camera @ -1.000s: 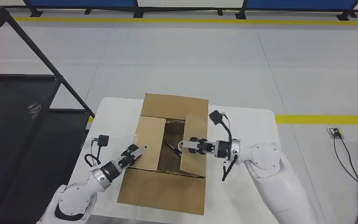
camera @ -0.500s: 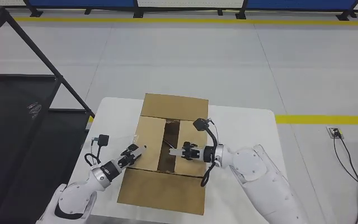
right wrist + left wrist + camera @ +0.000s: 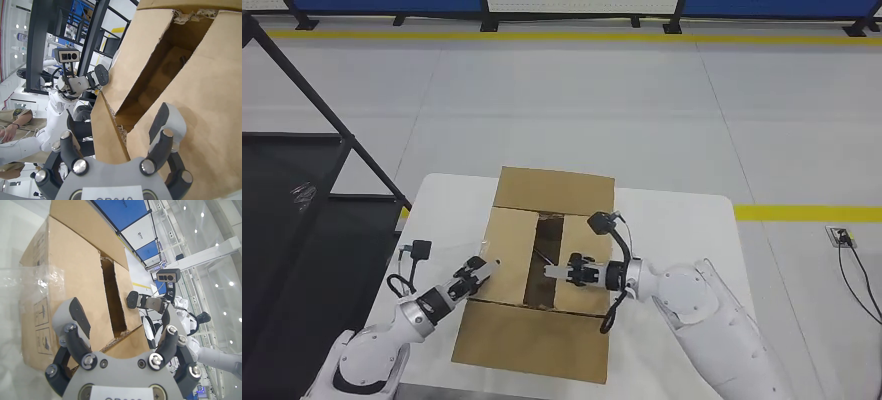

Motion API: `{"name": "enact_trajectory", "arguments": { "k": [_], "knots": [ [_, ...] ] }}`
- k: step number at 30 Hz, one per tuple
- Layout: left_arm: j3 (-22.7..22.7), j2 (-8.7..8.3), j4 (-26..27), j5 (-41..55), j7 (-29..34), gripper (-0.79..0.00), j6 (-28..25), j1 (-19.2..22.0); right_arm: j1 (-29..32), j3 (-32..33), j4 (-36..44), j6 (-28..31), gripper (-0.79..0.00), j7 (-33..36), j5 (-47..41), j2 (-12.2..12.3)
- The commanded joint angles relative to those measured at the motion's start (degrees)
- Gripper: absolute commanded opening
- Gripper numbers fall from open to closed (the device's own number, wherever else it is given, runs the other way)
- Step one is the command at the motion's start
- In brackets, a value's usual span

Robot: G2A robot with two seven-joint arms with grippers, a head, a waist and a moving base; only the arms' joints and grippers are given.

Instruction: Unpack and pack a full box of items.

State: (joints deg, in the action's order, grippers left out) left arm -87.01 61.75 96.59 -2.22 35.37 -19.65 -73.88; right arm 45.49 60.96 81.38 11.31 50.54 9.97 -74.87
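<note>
Brown cardboard box (image 3: 542, 338) on counter (image 3: 682, 215): flaps ajar, interior dim, perhaps one dark item (image 3: 183, 59). Jaws spread on left gripper (image 3: 482, 268) and right gripper (image 3: 554, 271).

Top view looks down from above on the brown cardboard box (image 3: 532, 345). Both wrist views sit close beside it, facing each other across its top.

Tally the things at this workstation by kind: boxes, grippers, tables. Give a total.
Cardboard box: 1
Grippers: 2 (left gripper, right gripper)
Table: 1
Total: 4
</note>
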Motion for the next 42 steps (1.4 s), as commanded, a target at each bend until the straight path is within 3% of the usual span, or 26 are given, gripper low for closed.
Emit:
{"name": "enact_trajectory", "arguments": {
  "k": [1,11,15,20,24,29,33,42],
  "knots": [
    [-1.1,-0.16,1.2,0.2,0.0,0.0,-0.6,-0.9,0.3,0.7,1.0,0.2,0.0,-0.1,-0.4,0.2],
    [-12.7,-1.48,3.7,6.1,3.7,0.0,-2.6,-8.3,0.7,2.2,3.3,-0.9,0.0,0.0,-0.7,0.6],
    [-16.5,-2.33,1.1,8.6,12.4,0.0,-3.3,-11.2,0.9,2.3,3.1,-1.0,0.0,-0.3,-0.8,0.6],
    [-18.0,-3.49,-2.3,15.3,28.5,0.0,-2.8,-11.7,1.7,5.0,1.5,-1.5,0.0,-6.5,-5.2,0.6],
    [-17.3,-4.11,-5.1,19.0,36.6,0.0,-2.3,-10.6,1.6,6.9,0.4,-0.6,0.0,-11.6,-5.5,0.7],
    [-14.6,-4.51,-7.2,21.4,42.7,0.0,-2.9,-8.7,0.5,8.6,-3.3,-3.4,0.0,-23.2,-2.2,0.4],
    [-11.7,-4.58,-8.9,21.4,43.8,0.0,-3.2,-6.5,-1.5,7.6,-7.4,-5.5,0.0,-30.8,-0.2,-0.2],
    [-9.2,-5.03,-10.2,27.2,45.4,0.0,-3.9,-4.4,-7.6,4.1,-20.0,-4.6,0.0,-36.7,-2.1,-2.2]
  ]
}}
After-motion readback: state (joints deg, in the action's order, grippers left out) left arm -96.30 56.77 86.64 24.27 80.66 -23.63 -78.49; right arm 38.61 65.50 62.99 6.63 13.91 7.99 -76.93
